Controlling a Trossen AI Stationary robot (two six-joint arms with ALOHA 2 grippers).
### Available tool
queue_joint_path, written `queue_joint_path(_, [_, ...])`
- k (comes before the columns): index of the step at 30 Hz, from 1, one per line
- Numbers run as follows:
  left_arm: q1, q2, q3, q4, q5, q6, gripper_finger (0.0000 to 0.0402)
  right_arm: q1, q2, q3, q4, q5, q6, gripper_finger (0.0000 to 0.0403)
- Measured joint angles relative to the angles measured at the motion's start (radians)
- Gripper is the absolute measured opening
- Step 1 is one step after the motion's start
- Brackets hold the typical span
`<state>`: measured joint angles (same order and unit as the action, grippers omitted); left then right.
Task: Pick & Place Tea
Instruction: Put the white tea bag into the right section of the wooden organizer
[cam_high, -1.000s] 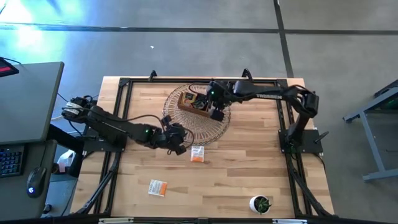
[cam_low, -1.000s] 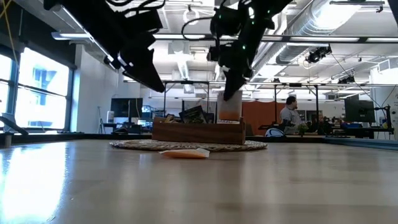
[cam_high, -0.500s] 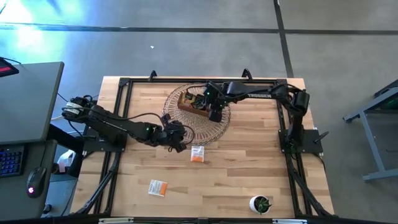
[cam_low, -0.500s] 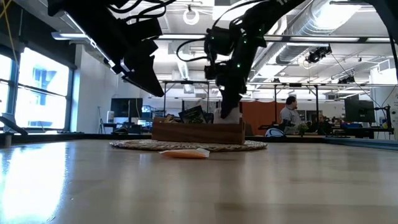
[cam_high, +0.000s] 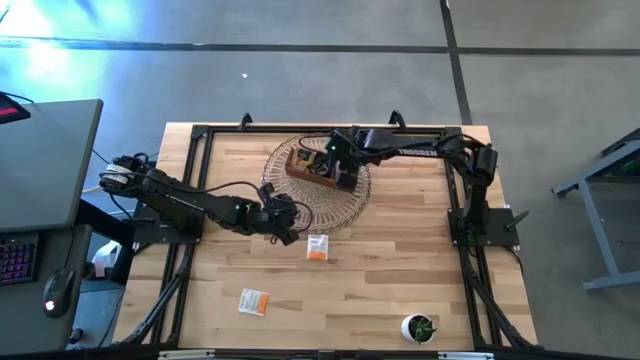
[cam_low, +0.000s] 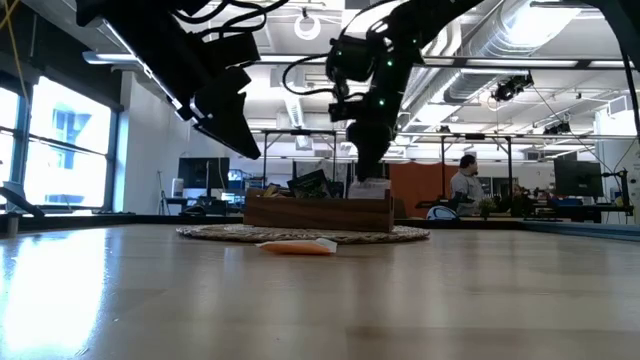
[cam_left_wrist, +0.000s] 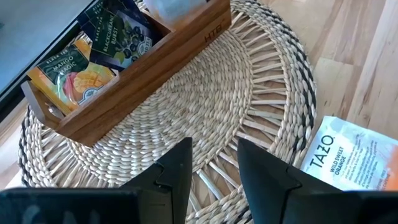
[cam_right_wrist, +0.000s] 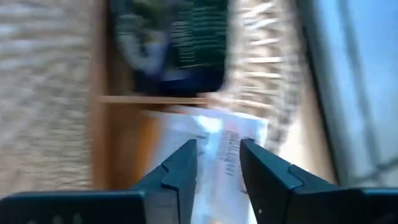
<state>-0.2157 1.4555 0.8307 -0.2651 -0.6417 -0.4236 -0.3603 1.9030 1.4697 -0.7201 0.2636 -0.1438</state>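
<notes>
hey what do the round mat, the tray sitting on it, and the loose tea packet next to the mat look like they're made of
Round mat: looks like woven straw or similar natural fibre, with pale radiating strands and darker bands near the rim, matte.
Tray: seems to be wood, brown with visible grain and a smooth finish.
Tea packet: probably paper, a white, slightly creased flat sachet with orange print; any coating can't be judged.
</notes>
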Motion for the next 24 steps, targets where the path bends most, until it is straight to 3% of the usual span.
queue_joint_path(4, [0.000,0.000,0.000,0.000,0.005,0.000,0.0126,0.000,0.000,0.066,-0.034,0.084,-0.037,0.0125])
queue_joint_path(9, [0.000,0.000,0.000,0.000,0.007,0.000,0.0126,0.005,0.000,0.180,-0.120,0.069,-0.011,0.0126])
queue_joint_path(13, [0.000,0.000,0.000,-0.023,0.007,0.000,0.0126,0.043,-0.002,0.265,-0.198,-0.064,0.073,0.0126])
queue_joint_path(16, [0.000,-0.001,0.000,-0.059,0.013,-0.009,0.0126,0.114,-0.002,0.266,-0.188,-0.247,0.087,0.0126])
queue_joint_path(19, [0.000,-0.025,-0.001,-0.094,0.117,-0.030,0.0126,0.209,-0.002,0.215,-0.119,-0.402,0.088,0.0126])
queue_joint_path(24, [-0.016,-0.059,-0.001,-0.106,0.288,-0.053,0.0126,0.367,-0.002,0.057,0.108,-0.441,0.113,0.0126])
